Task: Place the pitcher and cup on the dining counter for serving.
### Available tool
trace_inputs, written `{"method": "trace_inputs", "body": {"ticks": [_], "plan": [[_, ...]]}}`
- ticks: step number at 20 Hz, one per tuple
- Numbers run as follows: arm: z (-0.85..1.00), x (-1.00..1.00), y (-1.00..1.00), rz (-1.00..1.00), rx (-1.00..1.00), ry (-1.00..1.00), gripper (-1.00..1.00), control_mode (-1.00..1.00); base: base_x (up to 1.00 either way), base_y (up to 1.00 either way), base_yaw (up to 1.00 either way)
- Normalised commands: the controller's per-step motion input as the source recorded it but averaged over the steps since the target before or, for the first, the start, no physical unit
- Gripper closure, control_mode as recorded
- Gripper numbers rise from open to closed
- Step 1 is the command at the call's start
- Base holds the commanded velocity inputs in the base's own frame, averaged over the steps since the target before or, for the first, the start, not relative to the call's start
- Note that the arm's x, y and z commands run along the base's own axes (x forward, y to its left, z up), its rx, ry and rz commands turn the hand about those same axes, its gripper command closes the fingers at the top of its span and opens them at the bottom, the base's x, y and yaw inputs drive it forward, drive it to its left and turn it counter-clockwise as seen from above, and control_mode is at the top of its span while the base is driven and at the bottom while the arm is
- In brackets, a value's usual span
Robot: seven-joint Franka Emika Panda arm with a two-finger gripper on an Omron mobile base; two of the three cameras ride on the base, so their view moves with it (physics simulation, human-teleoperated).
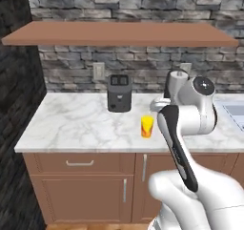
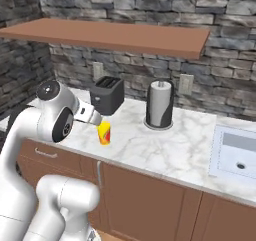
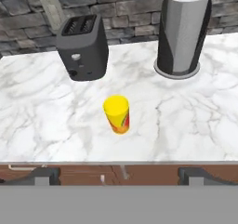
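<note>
My own arm hides much of the worktop [image 1: 71,121] in the left base view, covering most of the towel holder [image 2: 160,105]. My gripper [image 3: 119,174] shows just two dark fingertips [image 3: 42,175] at the hand view's bottom, spread wide and holding nothing. The cup [image 3: 117,114] stands upright near the worktop's front edge, apart from everything. Behind it, along the back edge, stand a toaster [image 3: 83,46] (left) and the towel holder. A sink [image 2: 237,152] is cut off at right.
</note>
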Motion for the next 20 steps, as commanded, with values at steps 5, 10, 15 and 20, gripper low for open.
{"method": "trace_inputs", "body": {"ticks": [5, 10, 15, 20], "plan": [[0.0, 0.0, 0.0, 0.0, 0.0, 0.0, -1.0, 1.0, 0.44, 0.0, -0.03], [0.0, 0.07, 0.0, 0.0, 0.0, 0.04, -1.0, -1.0, 0.21, 0.0, 0.0], [-0.14, 0.41, 0.0, 0.0, 0.0, 0.32, -1.0, -1.0, 0.0, 0.0, 0.0], [-0.33, 0.52, 0.0, -0.02, 0.02, 0.31, -1.0, -1.0, 0.0, 0.0, 0.0]]}}
